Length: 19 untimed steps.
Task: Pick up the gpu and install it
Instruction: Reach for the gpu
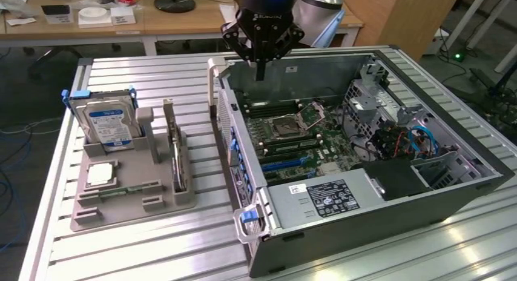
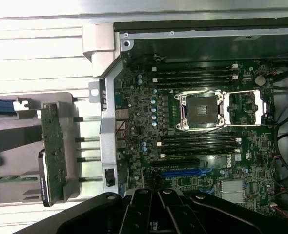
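Hovering over the far end of the open computer case (image 1: pixel 355 214), the gripper (image 1: pixel 260 72) has its jaws pressed together and carries nothing. As far as can be judged, the job has barely begun: neither the pick-up nor the fitting is done yet. The gpu (image 1: pixel 174 149) stands untouched on its long edge in a slot of the grey holder (image 1: pixel 121 202). The holder sits on the slatted table (image 1: pixel 161 251) just beside the case, on the exterior view's left, and the gripper is well apart from the card. A hard drive (image 1: pixel 109 123) stands upright in the same holder, on the side away from the case. The card's long axis lies level and roughly parallel to the case's wall facing the holder, running from the far part of the holder toward the camera, with its flat faces turned sideways. Which end carries the metal bracket is hard to make out. Inside the case, the motherboard (image 1: pixel 299 135) lies exposed, and the wrist view shows its blue slot (image 2: pixel 183 172) with no card in it.
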### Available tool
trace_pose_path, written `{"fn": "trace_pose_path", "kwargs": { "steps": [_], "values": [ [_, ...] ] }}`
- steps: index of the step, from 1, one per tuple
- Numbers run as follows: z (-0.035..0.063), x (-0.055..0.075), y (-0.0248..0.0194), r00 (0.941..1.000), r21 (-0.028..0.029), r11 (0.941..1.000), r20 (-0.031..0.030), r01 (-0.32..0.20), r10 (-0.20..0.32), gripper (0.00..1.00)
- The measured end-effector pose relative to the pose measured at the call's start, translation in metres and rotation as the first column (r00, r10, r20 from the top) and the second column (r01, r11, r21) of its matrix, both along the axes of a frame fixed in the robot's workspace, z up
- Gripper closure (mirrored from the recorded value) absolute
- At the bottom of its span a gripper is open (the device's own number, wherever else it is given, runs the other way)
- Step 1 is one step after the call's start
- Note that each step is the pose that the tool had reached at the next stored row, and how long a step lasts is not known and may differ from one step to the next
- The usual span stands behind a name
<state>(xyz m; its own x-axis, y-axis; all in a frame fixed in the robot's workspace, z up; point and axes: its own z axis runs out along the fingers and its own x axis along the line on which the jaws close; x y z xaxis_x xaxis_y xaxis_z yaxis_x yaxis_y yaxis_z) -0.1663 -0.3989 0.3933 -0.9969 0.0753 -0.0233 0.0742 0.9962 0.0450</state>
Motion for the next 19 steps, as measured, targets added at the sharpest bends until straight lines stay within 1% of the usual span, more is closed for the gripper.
{"fn": "trace_pose_path", "kwargs": {
  "steps": [11, 19],
  "values": [
    [0.0, -0.007, -0.0001, 1.0, 0.0, 1.0, 0.0001, 0.0, 0.0, 0.89],
    [0.0, -0.017, -0.0002, 1.0, 0.0001, 1.0, 0.0001, 0.0, 0.0, 0.89]
  ]
}}
